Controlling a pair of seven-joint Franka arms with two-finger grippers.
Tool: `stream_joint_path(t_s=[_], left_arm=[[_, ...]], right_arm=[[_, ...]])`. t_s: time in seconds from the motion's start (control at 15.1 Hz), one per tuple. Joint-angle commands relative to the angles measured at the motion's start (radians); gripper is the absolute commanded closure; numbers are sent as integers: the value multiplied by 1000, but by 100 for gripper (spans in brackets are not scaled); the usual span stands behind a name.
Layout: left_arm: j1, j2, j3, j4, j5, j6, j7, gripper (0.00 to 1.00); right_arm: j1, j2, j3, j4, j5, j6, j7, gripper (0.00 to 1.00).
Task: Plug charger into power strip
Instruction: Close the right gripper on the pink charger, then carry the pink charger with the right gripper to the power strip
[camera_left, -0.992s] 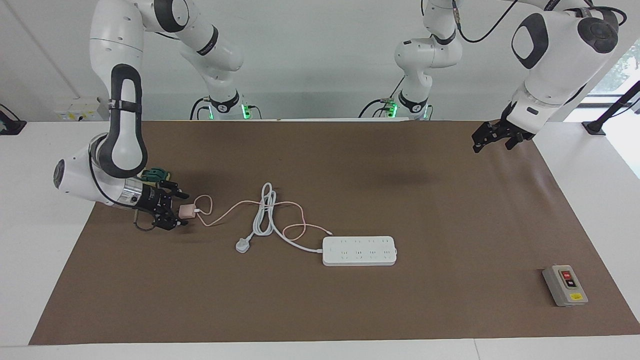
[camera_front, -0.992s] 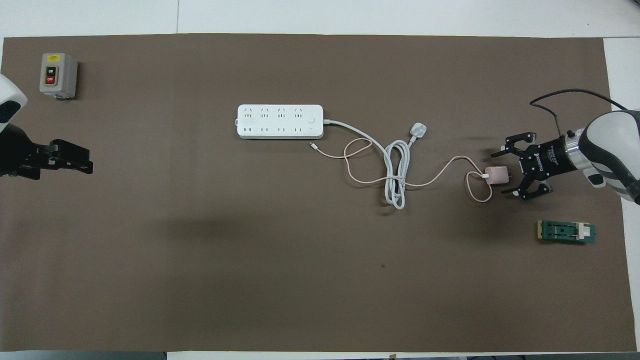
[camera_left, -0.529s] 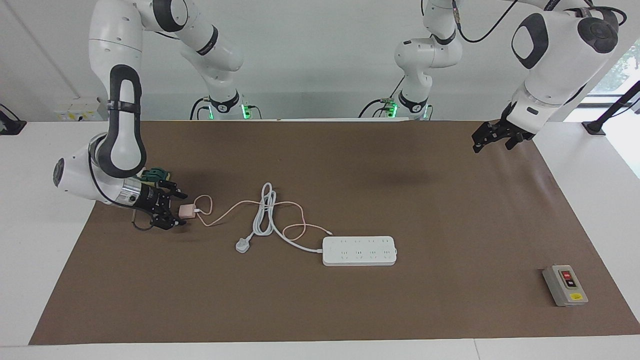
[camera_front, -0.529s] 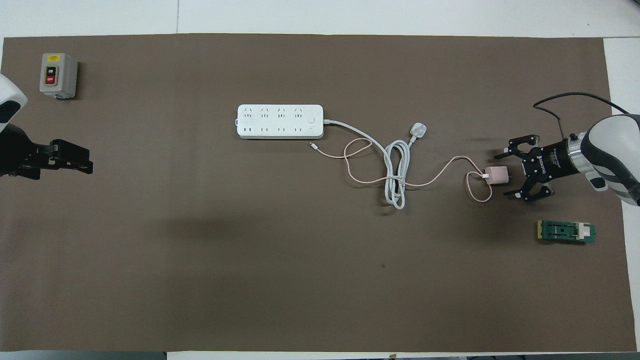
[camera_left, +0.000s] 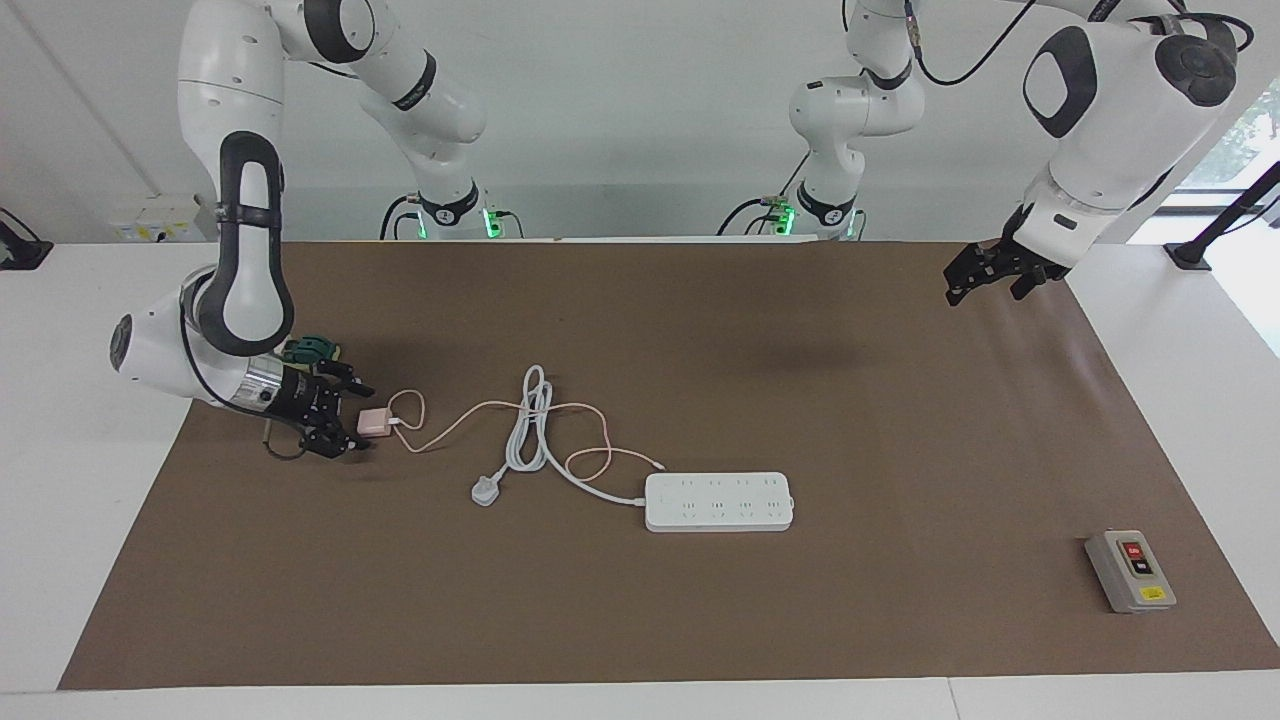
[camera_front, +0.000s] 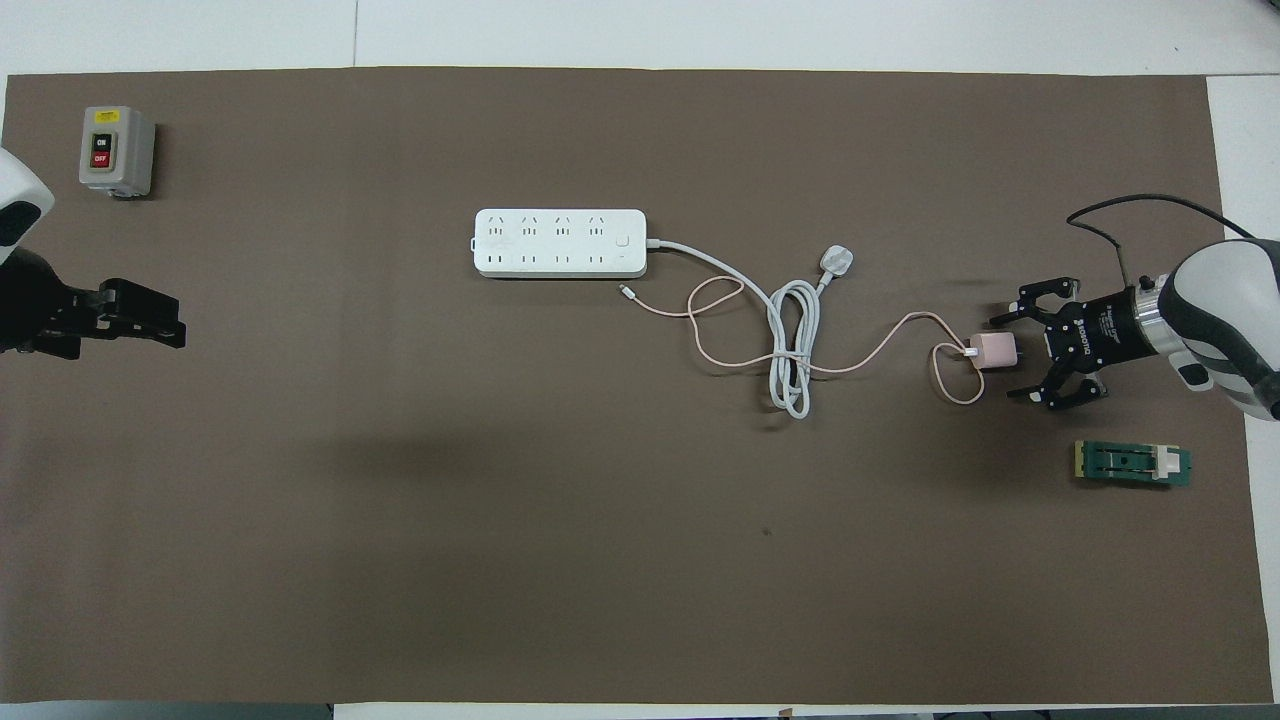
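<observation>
The pale pink charger (camera_front: 997, 351) (camera_left: 375, 422) lies on the brown mat toward the right arm's end of the table. Its thin pink cable (camera_front: 880, 345) trails across the mat toward the power strip. My right gripper (camera_front: 1006, 356) (camera_left: 360, 418) is low at the mat and open, one finger on each side of the charger. The white power strip (camera_front: 560, 243) (camera_left: 718, 501) lies flat near the middle, sockets up. Its thick white cord (camera_front: 795, 345) is coiled between strip and charger. My left gripper (camera_front: 135, 315) (camera_left: 985, 278) hangs open and empty over the left arm's end of the mat, waiting.
A grey box with red and black buttons (camera_front: 116, 150) (camera_left: 1130, 571) sits toward the left arm's end, farther from the robots than the strip. A small green part (camera_front: 1132, 464) (camera_left: 312, 349) lies just nearer to the robots than the charger. The cord's white plug (camera_front: 837, 261) rests beside the coil.
My right gripper has shifted slightly and turned at the wrist, staying open around the charger. The charger has barely moved. The left arm is unchanged.
</observation>
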Motion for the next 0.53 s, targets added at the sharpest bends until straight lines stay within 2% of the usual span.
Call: stream_joint_path(t_s=[0.0,0.33,0.46], left_arm=[[0,-25,3,-28,-9,16,2,0],[0,-25,3,-26,-9,16,2,0],[0,-25,3,-28,-9,16,2,0]], right_arm=[[-14,-31,9,-40,23,23,-23,3],[-14,-33,9,-41,24,23,-44,16],[-14,-33,9,-41,24,21,-44,27]])
